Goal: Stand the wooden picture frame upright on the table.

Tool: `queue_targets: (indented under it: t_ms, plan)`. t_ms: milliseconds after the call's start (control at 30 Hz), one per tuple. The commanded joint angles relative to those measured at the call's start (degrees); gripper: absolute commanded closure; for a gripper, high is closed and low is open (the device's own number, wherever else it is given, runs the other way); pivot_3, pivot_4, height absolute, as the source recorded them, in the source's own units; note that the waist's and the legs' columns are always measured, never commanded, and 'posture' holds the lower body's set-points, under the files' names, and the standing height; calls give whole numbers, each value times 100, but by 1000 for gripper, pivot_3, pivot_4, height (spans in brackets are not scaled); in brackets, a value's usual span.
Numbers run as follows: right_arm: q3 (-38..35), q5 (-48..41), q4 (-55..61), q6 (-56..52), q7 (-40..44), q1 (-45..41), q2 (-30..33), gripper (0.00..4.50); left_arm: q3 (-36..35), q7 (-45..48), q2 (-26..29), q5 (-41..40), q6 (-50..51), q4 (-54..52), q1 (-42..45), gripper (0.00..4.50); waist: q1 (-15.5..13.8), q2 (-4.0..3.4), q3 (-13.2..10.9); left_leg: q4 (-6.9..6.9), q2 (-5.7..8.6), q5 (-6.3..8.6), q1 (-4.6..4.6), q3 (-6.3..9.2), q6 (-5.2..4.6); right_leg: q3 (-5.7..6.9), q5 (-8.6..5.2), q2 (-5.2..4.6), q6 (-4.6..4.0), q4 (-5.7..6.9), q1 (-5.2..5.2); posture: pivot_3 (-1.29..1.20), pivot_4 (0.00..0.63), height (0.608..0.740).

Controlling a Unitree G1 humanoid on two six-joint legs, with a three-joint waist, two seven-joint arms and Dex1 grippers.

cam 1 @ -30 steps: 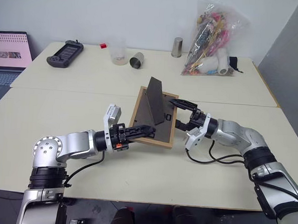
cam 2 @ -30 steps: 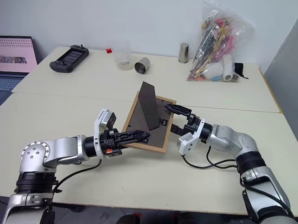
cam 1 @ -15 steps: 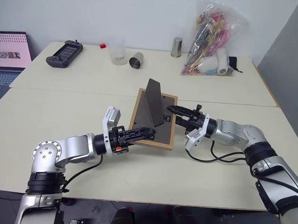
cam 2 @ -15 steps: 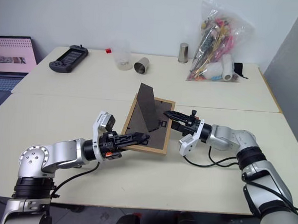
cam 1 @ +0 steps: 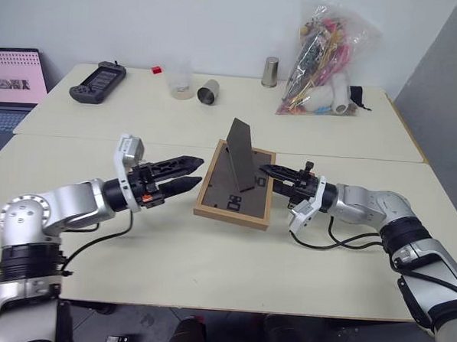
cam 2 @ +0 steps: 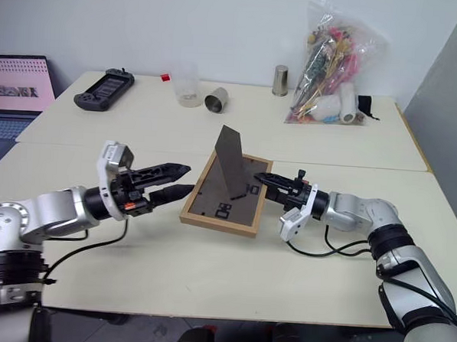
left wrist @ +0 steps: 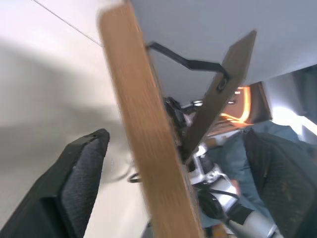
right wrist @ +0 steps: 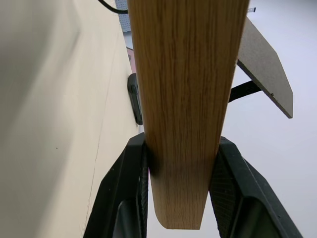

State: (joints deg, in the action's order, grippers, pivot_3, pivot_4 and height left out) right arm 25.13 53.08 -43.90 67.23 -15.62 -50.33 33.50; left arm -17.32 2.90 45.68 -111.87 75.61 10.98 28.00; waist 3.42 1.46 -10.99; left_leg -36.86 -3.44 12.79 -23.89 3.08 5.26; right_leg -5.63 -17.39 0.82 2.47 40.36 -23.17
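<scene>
On the table [cam 1: 132, 250], our right gripper [cam 1: 278, 176] pinches the frame [cam 1: 235, 196]; left gripper [cam 1: 184, 174], spread, can't steady a slip.

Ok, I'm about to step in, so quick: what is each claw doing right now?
Left claw: open, empty, beside the small light-wood picture frame.
Right claw: shut on the frame's edge.

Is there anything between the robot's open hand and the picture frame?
No, nothing visible. The left hand is open and points at the frame's near edge across a bare patch of table. The right hand is already shut on the frame's other edge. The cups and the bag sit far back, out of the way.
</scene>
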Motion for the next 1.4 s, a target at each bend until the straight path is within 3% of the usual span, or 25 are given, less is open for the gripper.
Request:
queue_targets:
  t_ms: [33,67,100,167,300,500,733,1400]
  plan:
    - [-87,-2513,-298,-284,1910,13,-249,3217,-68,347,666,1413,-431,-1002,112,0,-2,0,0,0,0,1,0,0,-1,1,0,0,0,-1,1,0,150,740]
    - [-174,-3648,-198,-833,2977,120,-410,3217,-25,576,894,1974,-573,-1498,105,0,-1,3,-2,-1,1,1,0,-2,-3,0,0,-2,0,1,1,0,150,740]
    - [-246,-4384,-120,-1223,3714,164,-513,3217,24,754,1041,2381,-713,-1862,67,0,10,41,-21,-1,-1,3,-1,-1,-6,2,0,-2,0,-2,4,0,150,740]
    - [-579,-5578,160,-2363,5049,188,-702,3218,216,1171,1201,3274,-1213,-2431,-151,0,34,50,-26,2,-21,-5,-1,7,8,11,6,10,-9,-9,9,0,150,740]
    - [-1121,-6899,279,-4562,6776,-39,-934,3218,511,1751,1203,4823,-2250,-3101,-543,0,-22,25,-34,3,-8,-5,4,-6,10,10,6,-7,-9,-8,14,0,150,740]
    - [-1570,-7793,450,-7438,8081,-397,-1131,3218,339,1977,912,5473,-2664,-3348,-777,0,-42,24,-35,4,-14,8,-2,-6,-13,10,5,4,-9,-10,4,0,150,740]
    - [-1764,-7832,260,-8335,8476,-517,-1454,3218,328,2161,706,5816,-2749,-3474,-1077,0,-15,24,-36,10,-15,9,-3,-10,-15,9,4,6,-9,-11,-3,0,150,740]
    - [-1866,-6990,-357,-7705,8436,-157,-1994,3218,412,2336,410,6225,-2595,-3494,-1098,0,-5,23,-36,9,-17,9,-2,-10,-15,10,4,9,-9,-8,-4,0,150,740]
